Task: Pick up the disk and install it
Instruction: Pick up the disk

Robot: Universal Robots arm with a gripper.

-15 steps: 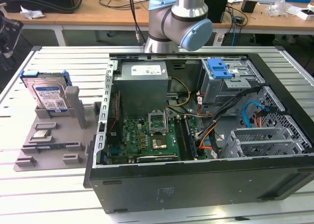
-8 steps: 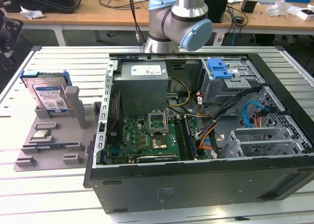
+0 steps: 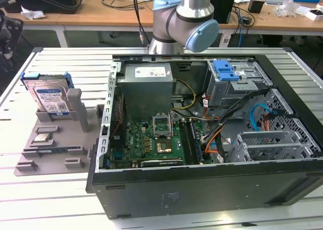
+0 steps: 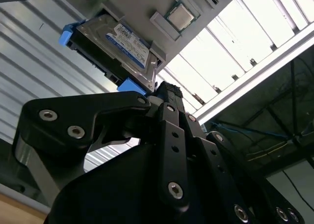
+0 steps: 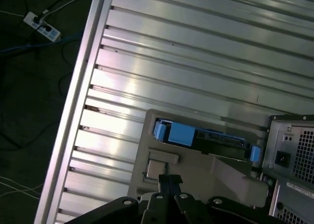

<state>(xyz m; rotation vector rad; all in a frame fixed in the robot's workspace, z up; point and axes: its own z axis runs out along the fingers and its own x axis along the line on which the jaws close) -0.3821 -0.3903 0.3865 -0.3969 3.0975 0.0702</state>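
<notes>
Resting: disk (image 3: 50,96) in grey holder (image 3: 75,150) | ribbed aluminium table (image 3: 50,202) (desks (image 3: 101,10) behind) | tool (image 5: 170,179) closed, empty

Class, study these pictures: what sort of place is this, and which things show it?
Probably a robotics lab or workshop: a robot arm behind an open computer case on a slatted metal table, a disk propped in a holder, cluttered workbenches beyond.

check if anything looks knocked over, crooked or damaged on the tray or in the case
Nothing stands out. The disk stands propped in its slot on the grey tray, the CPU chip lies flat in its recess, and the open computer case sits square on the table, with no visible damage.
</notes>
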